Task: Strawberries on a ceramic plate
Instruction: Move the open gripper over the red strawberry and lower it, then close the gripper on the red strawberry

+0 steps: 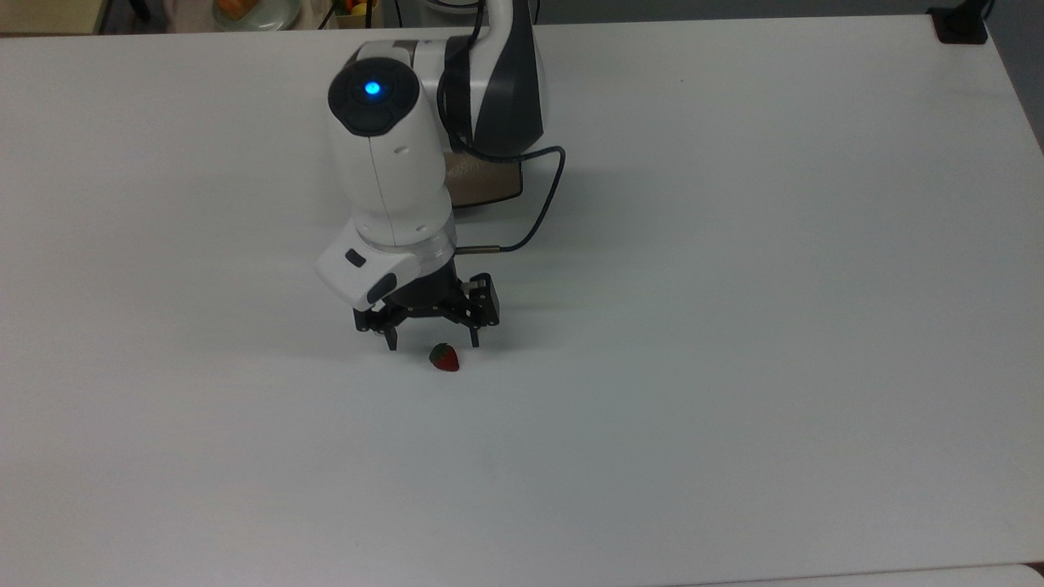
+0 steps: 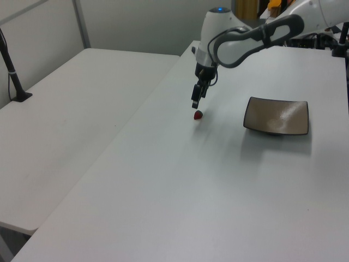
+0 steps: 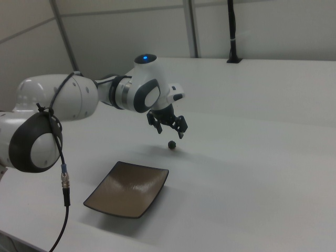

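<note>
One container on the white bench (image 1: 734, 326): a square taupe-brown ceramic plate with thin dark rim (image 2: 277, 116), upcurved edges, glossy inside, nothing in it. In the top view the arm covers most of it, one corner visible (image 1: 489, 186). In the right view it sits low at the right view's left (image 3: 128, 189), bare.

Count: one plate, one strawberry, one arm, one pincer.

The single tiny red strawberry with dark green leafy cap (image 1: 444, 357) lies directly on the bench, well apart from the plate. In the left view the strawberry (image 2: 198, 114) is at the left view's left of the plate. In the right view it reads as a small dark blob (image 3: 171, 145), above the plate and toward the right view's right.

The white Franka arm (image 1: 391, 171) reaches down over the bench, blue light on top of a joint, black cable looping off its side. The black two-finger pincer (image 1: 433, 342) points down with fingers spread apart, holding nothing. Fingertips hang just above and beside the strawberry, no contact visible; in the top view one finger is at the top view's left of the berry, the other at its right. Left view: pincer (image 2: 195, 103) just above the berry. Right view: pincer (image 3: 169, 132) just above it.

Second pale bench (image 2: 71, 109) at the left view's left, bare.
</note>
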